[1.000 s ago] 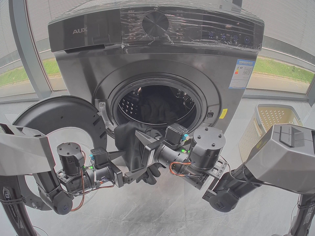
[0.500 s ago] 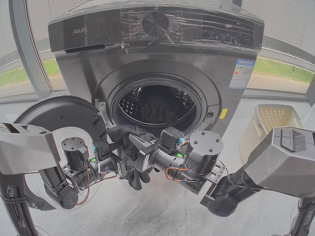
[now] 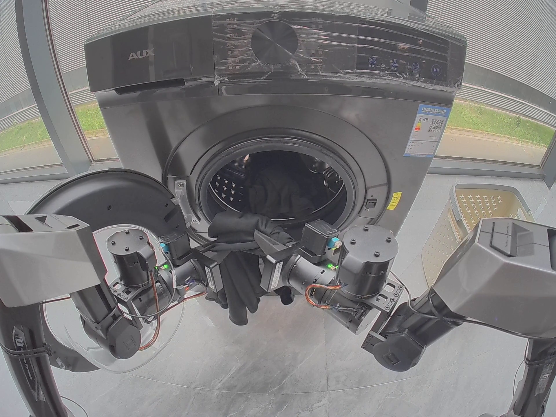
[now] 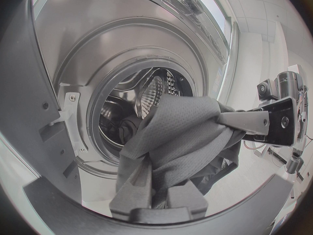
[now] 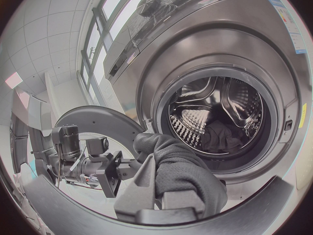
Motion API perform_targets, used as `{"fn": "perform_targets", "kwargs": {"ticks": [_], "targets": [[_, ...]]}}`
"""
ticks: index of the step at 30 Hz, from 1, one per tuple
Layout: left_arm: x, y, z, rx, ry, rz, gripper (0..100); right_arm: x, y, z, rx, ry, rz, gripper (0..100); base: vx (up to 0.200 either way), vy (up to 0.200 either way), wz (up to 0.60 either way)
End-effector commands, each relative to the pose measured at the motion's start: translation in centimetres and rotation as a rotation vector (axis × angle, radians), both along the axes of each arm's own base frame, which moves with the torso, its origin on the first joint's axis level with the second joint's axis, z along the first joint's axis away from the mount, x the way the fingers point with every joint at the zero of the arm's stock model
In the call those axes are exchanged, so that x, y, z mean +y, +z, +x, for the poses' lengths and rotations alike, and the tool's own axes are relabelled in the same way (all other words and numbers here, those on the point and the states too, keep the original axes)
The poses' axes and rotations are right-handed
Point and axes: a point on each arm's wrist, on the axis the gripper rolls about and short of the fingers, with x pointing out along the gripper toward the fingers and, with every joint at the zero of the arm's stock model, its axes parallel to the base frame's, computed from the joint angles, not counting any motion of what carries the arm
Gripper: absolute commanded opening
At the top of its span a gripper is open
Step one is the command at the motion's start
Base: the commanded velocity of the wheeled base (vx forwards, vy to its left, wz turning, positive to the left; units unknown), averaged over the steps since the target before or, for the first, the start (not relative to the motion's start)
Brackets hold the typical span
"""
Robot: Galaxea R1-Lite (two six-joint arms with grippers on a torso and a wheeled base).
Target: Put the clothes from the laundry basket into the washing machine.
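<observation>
Fingers (image 4: 137, 186) of left gripper (image 3: 226, 250) pinched shut on a black garment (image 3: 240, 285), right gripper (image 3: 259, 255) clamped on its other end, garment draped between them just outside the washer (image 3: 278, 117) mouth, dark cloth (image 3: 281, 189) in the drum, door (image 3: 104, 204) stood open at left, basket (image 3: 480, 204) at right.

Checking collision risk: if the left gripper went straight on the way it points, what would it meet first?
Past the black garment it grips, the left gripper seems to face the washing machine's door opening, likely its lower rim; depth is unclear.
</observation>
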Motion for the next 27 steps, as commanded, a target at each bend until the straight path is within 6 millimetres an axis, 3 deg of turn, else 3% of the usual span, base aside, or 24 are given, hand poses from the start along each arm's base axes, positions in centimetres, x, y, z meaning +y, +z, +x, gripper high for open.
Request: {"fn": "perform_targets", "kwargs": {"ticks": [1, 4, 5, 10, 14, 16, 17, 18, 22, 27], "targets": [[0.0, 0.4, 0.1, -0.018, 0.007, -0.007, 0, -0.1, -0.7, -0.2, 0.016, 0.001, -0.02, 0, 0.0, 0.0, 0.0], [0.0, 0.4, 0.1, -0.019, 0.006, -0.007, 0, -0.4, -1.2, -0.5, 0.032, 0.012, -0.036, 0, 0.0, 0.0, 0.0], [-0.1, 0.5, 0.1, -0.02, 0.004, -0.008, 0, -0.5, -1.2, -0.5, 0.03, 0.012, -0.034, 100, 0.0, 0.0, 0.0], [-0.2, 1.1, -0.1, -0.037, -0.002, -0.016, 0, -0.9, -1.0, -0.6, 0.038, 0.011, -0.034, 100, 0.0, 0.0, 0.0], [-0.2, 1.8, -0.6, -0.052, -0.008, -0.022, 0, -2.5, -1.8, -2.1, 0.093, 0.012, -0.095, 100, 0.0, 0.0, 0.0], [-0.5, 2.1, -0.8, -0.061, -0.017, -0.026, 0, -4.9, -3.6, -3.7, 0.182, 0.024, -0.183, 100, 0.0, 0.0, 0.0], [-0.5, 2.2, -0.8, -0.062, -0.017, -0.027, 0, -5.0, -3.7, -3.8, 0.185, 0.027, -0.186, 100, 0.0, 0.0, 0.0], [-0.5, 2.5, -1.0, -0.068, -0.02, -0.031, 0, -6.7, -4.6, -4.2, 0.228, 0.042, -0.215, 100, 0.0, 0.0, 0.0], [-0.7, 2.8, -1.2, -0.075, -0.028, -0.037, 0, -8.8, -5.7, -4.4, 0.253, 0.03, -0.222, 100, 0.0, 0.0, 0.0], [-1.2, 3.0, -2.5, -0.063, -0.06, -0.038, 0, -13.4, -6.2, -3.4, 0.262, -0.072, -0.183, 100, 0.0, 0.0, 0.0]]}}
